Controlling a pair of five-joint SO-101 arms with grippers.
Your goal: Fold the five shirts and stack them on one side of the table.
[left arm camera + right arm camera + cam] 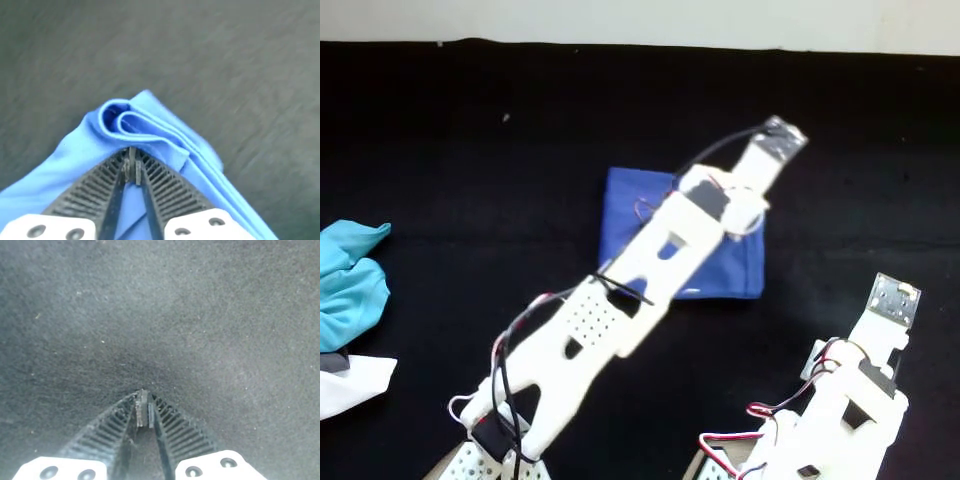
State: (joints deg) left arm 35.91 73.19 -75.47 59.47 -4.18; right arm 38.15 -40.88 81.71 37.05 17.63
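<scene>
Pinching the blue shirt [165, 135] at its folded corner — left gripper [132, 167].

A folded shirt [630, 215] lies in the middle of the surface [470, 150]; the left gripper [132, 167] sits at one of its corners; the right gripper [144, 412] is to its right, nearer the front; a crumpled shirt [350, 280] lies at the left edge, another cloth [355, 385] just before it.

Right gripper [144, 412] with ribbed black fingers [107, 432] pressed together, tips meeting just above dark felt-like table surface [200, 315].
</scene>
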